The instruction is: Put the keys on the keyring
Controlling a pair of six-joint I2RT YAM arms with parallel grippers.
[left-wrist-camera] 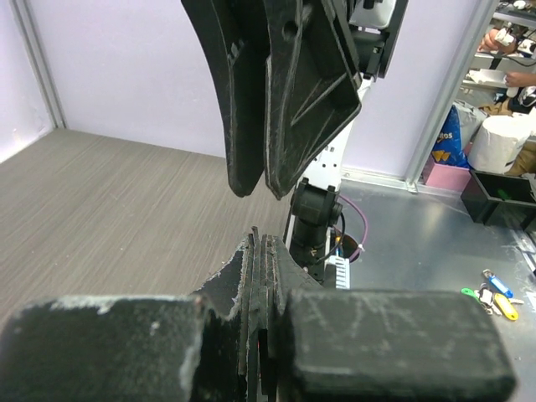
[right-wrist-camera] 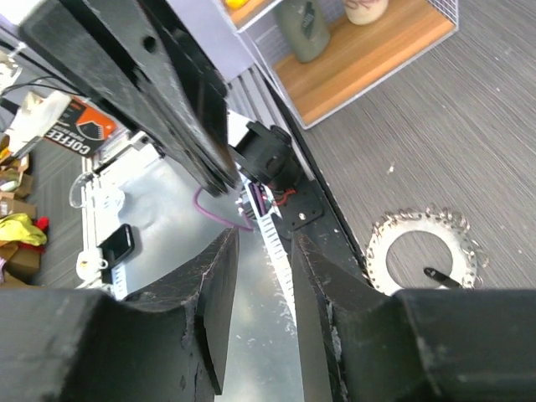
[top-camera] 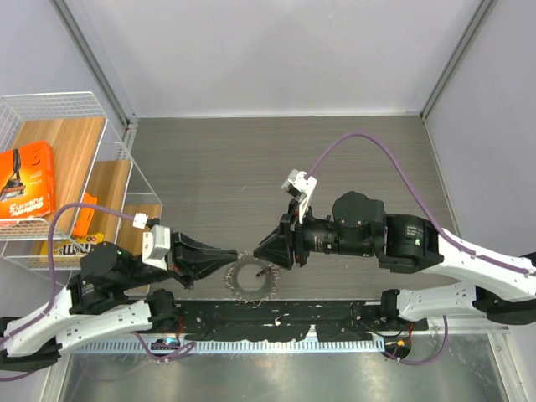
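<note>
The keyring [top-camera: 251, 279] lies flat on the grey table near the front edge, rimmed with small curly silvery bits [top-camera: 236, 285]. A small dark-headed key [top-camera: 263, 272] rests inside it. The right wrist view shows the keyring [right-wrist-camera: 381, 260] and the dark-headed key [right-wrist-camera: 441, 276] at lower right. My left gripper [top-camera: 238, 254] [left-wrist-camera: 261, 243] hovers high above the ring's far-left rim with its fingers pressed together. Whether anything thin is pinched between them I cannot tell. My right gripper [top-camera: 260, 249] [right-wrist-camera: 264, 237] faces it tip to tip, its jaws apart and nothing between them.
A wire basket shelf [top-camera: 117, 159] with wooden boards and an orange box [top-camera: 25, 180] stands at the left. A black rail [top-camera: 276, 322] runs along the near table edge. A bunch of coloured-tag keys [left-wrist-camera: 492, 300] lies on the metal surface beyond.
</note>
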